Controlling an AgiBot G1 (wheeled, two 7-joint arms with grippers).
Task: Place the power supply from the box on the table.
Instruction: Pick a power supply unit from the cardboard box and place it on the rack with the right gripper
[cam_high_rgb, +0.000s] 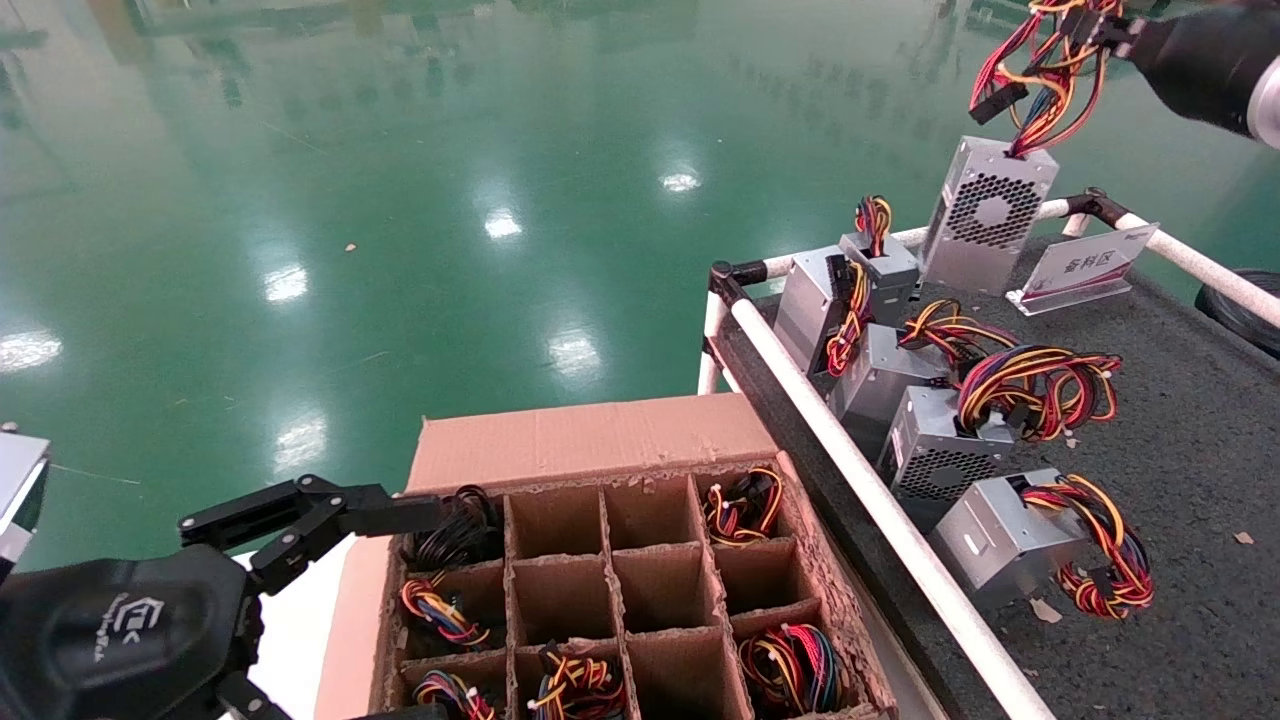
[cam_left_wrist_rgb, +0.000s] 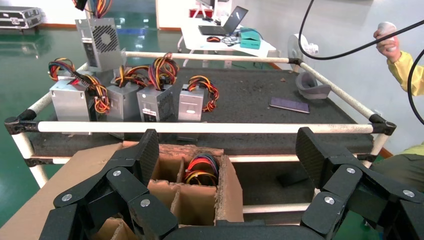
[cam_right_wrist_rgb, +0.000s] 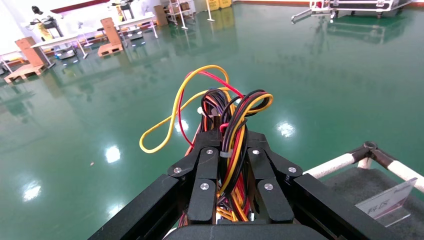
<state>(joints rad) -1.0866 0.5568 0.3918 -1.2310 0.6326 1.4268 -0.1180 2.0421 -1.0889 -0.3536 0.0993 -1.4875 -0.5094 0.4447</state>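
Observation:
A silver power supply (cam_high_rgb: 985, 215) with a round fan grille hangs tilted by its wire bundle (cam_high_rgb: 1045, 75) over the table's (cam_high_rgb: 1180, 450) far corner. Whether its lower edge touches the felt I cannot tell. My right gripper (cam_high_rgb: 1105, 35) is shut on those red, yellow and black wires (cam_right_wrist_rgb: 230, 125), which run up between its fingers (cam_right_wrist_rgb: 209, 170). The left wrist view shows the same power supply (cam_left_wrist_rgb: 100, 42) in front of the far rail. The brown box (cam_high_rgb: 590, 440) stands beside the table. My left gripper (cam_high_rgb: 420, 612) hovers open at the box's left side, nothing in it (cam_left_wrist_rgb: 227, 150).
Several other power supplies (cam_high_rgb: 940, 440) with wire bundles lie along the white rail (cam_high_rgb: 860, 480). A small sign holder (cam_high_rgb: 1085, 270) stands at the back. Some box cells hold wire bundles (cam_high_rgb: 790, 665). A phone (cam_left_wrist_rgb: 290, 105) lies on the felt, and a person's hand (cam_left_wrist_rgb: 390, 40) shows beyond it.

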